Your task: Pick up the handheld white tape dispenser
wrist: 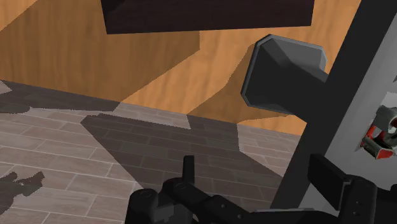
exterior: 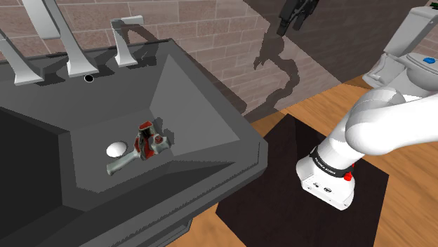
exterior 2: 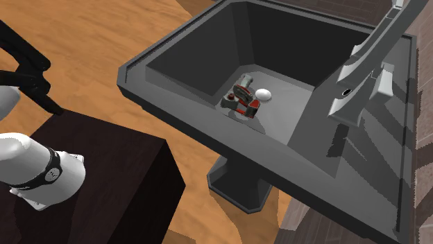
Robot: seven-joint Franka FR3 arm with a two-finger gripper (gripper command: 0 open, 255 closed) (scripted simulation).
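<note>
The handheld tape dispenser (exterior: pixel 145 142), drawn in red, grey and black rather than white and fitted with a pale grey handle, is found lying on the flat bottom of the basin of an angular dark grey sink (exterior: pixel 247 137). A small white oval object (exterior: pixel 116 149) is seen just beside it, so close that contact between the two cannot be ruled out. Sloped basin walls rise around both, and blocky grey faucet handles (exterior: pixel 125 41) are set along the sink's back ledge.

Several failures can be expected from here. The fingers or wrist could be struck against the rim or the slanted walls on the way down, since the dispenser is sunk deep in the basin. The oval object could be caught or knocked if the jaws are closed on the wrong side. The dispenser's irregular body could be twisted or squeezed out of a pinch taken across the handle's thin end.

The all-black two-finger gripper (exterior: pixel 295 19) is held high and well apart from the dispenser, outside the sink, over the side where the dark box stand (exterior: pixel 281 168) sits on the wooden floor (exterior: pixel 407 217). Its fingers are spread and nothing is held between them. In the wrist view the dispenser is glimpsed beyond one finger, past the sink's rim, not between the fingers.
</note>
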